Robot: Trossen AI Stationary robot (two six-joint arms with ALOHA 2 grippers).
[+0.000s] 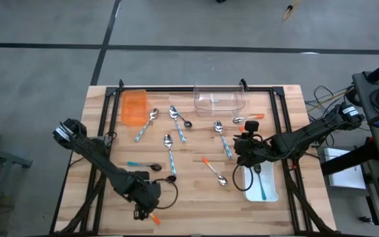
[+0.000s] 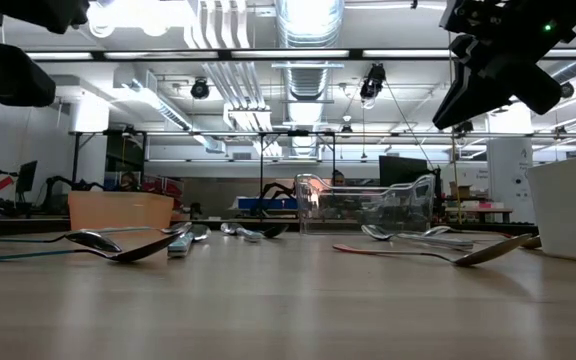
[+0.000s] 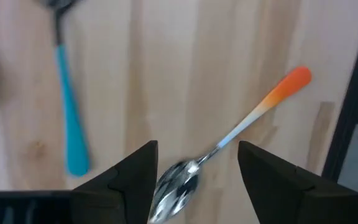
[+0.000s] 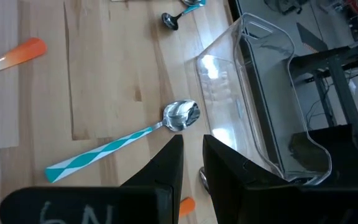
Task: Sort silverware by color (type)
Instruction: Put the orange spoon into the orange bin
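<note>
Nearest the front table edge (image 1: 196, 232), the left gripper (image 1: 147, 209) hangs low over an orange-tipped spoon (image 3: 229, 140); its fingers (image 3: 129, 180) stand wide apart with the spoon's metal bowl lying between them on the wood, not gripped. Beside it lies a solid teal-handled spoon (image 3: 67, 106), apart from the fingers. Bare wood runs between this gripper and the front edge, with little margin.

Right of centre, the right gripper (image 1: 245, 150) is raised above the table, its fingers (image 4: 166, 168) drawn narrow with only a slim gap and nothing between them. Its arm reaches in from the right side, elbow bent, over the white tray (image 1: 272, 194), which holds one teal-handled spoon (image 1: 262, 184). Just left of that tray lies another orange-tipped spoon (image 1: 213, 171).

Mid-table, open wood separates scattered spoons: a teal-and-white patterned spoon (image 4: 123, 140) lies close beside the clear tray's wall.

At the far edge stand the orange tray (image 1: 135, 106) on the left and the clear tray (image 1: 219, 100) at centre, both empty-looking from above, with three more spoons (image 1: 176, 122) between and before them.
</note>
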